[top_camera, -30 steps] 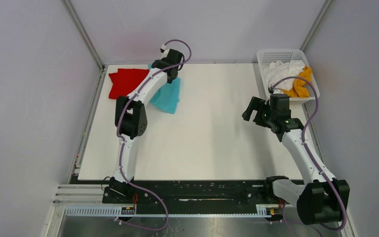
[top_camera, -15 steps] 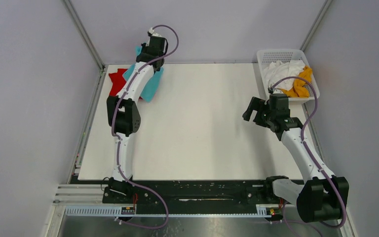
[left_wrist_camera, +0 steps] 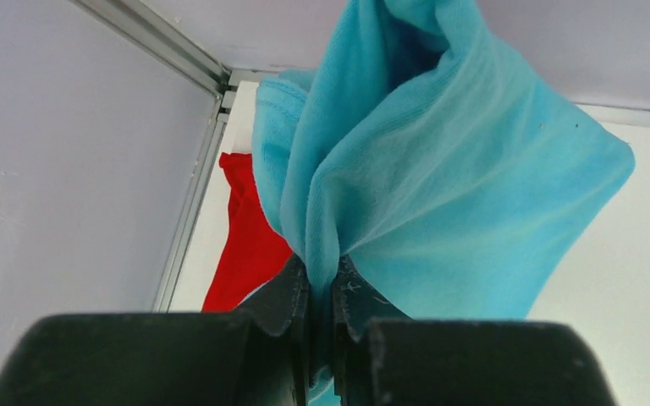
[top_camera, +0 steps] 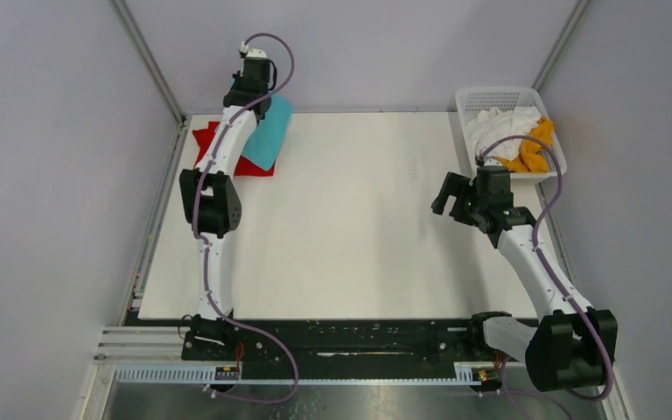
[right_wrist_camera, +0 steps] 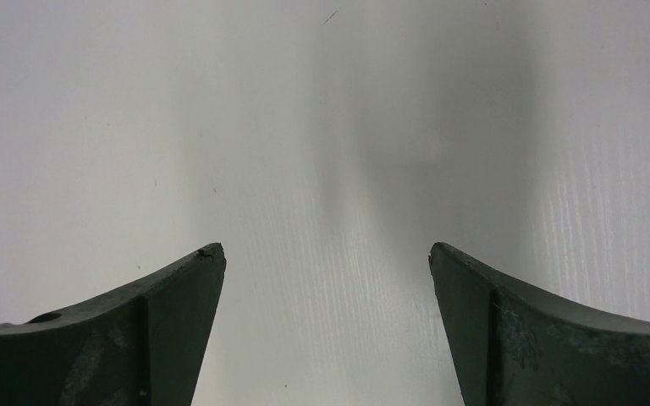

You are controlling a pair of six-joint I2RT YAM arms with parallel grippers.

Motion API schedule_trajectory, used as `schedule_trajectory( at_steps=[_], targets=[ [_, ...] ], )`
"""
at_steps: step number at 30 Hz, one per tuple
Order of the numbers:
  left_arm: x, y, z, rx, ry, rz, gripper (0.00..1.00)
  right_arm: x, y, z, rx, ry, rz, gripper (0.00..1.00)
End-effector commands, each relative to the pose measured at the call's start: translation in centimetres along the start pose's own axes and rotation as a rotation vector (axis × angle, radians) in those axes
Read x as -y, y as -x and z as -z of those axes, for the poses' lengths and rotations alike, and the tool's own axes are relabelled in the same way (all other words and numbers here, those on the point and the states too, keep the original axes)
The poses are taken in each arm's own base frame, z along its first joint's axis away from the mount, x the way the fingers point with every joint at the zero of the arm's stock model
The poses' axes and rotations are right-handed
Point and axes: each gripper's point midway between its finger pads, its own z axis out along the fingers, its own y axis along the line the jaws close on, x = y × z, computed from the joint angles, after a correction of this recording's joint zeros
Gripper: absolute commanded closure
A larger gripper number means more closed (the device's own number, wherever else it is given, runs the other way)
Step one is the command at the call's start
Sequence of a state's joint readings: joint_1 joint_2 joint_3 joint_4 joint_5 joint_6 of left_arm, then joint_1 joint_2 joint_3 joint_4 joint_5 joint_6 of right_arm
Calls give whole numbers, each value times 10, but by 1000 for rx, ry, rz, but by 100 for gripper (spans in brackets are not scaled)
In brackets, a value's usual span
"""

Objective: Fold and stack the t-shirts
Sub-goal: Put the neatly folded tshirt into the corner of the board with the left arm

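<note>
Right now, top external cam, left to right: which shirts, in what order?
red t-shirt → turquoise t-shirt → white t-shirt → mustard-yellow t-shirt; the last two sit in the basket.

Bunched turquoise t-shirt [left_wrist_camera: 440, 169] above flat red t-shirt [left_wrist_camera: 250, 245], far-left corner.

White table [top_camera: 359, 227] under the right jaws. White lattice basket [top_camera: 490, 90] just beyond them, seemingly on the table's far edge. Metal rail [left_wrist_camera: 152, 35] slants up-left of the left jaws.
</note>
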State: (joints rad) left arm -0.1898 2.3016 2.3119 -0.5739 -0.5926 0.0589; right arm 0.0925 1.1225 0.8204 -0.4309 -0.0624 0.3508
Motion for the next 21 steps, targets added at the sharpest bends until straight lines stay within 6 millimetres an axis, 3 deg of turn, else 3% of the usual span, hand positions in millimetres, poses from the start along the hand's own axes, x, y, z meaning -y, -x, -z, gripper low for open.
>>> schedule_trajectory(
  at_steps=[1, 4, 7, 12, 13, 14, 15, 17, 18, 19, 20, 21],
  targets=[
    [-20, 5, -32, 28, 15, 130, 100, 3, 12, -2, 33, -23, 17, 0],
    [-23, -18, -53, -19, -1, 179, 100, 4, 11, -4, 25, -34, 18, 0],
    [-31, -36, -71, -47, 4, 217, 88, 8, 11, -5, 19, -53, 19, 0],
    [-68, -53, -89, -82, 94, 296, 87, 9, 9, -8, 4, -61, 21, 0],
    [-73, -55, -92, -89, 85, 317, 81, 9, 9, -9, 0, -63, 21, 0],
    [-74, -53, -93, -88, 63, 334, 60, 9, 9, -10, -3, -64, 20, 1],
    [-74, -51, -93, -85, 39, 344, 53, 9, 9, -10, -8, -66, 19, 1],
    [-82, -47, -90, -76, 60, 354, 53, 6, 10, -9, -15, -53, 19, 0],
    [-87, -41, -85, -69, 70, 357, 48, 7, 10, -9, -12, -58, 17, 1],
    [-89, -40, -82, -69, 74, 357, 32, 8, 10, -8, -8, -66, 12, 0],
    [-93, -35, -75, -65, 73, 364, 9, 9, 9, -8, -9, -67, 8, 0],
    [-94, -30, -67, -62, 64, 376, 2, 12, 10, -7, 2, -85, 1, 1]
  ],
)
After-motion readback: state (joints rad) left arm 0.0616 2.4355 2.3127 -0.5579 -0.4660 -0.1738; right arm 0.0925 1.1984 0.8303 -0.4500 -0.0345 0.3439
